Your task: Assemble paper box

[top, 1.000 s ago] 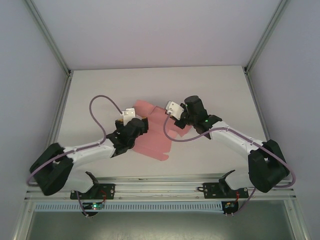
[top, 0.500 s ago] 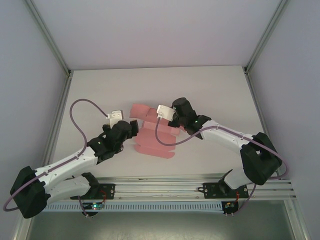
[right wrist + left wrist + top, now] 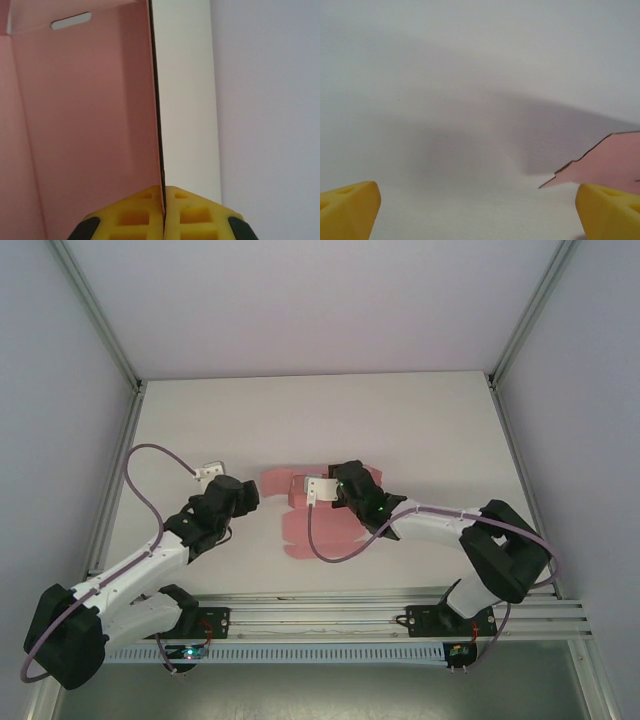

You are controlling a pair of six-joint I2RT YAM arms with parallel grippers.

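Right wrist: right end effector (image 3: 163, 197) tight on the paper box (image 3: 85, 110) edge; left end effector (image 3: 480, 210) agape, empty, just beside.

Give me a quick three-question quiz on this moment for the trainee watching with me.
1. True or false: the left tool is clamped on the pink card.
2. Where does the right tool pinch the card? A) on its edge. B) in its middle. C) nowhere, because it is shut on nothing.
3. Fill in: in the right wrist view, the slot cut in the card sits near the ____ of the picture.

Key:
1. False. The left tool is open and off the card.
2. A.
3. Top.
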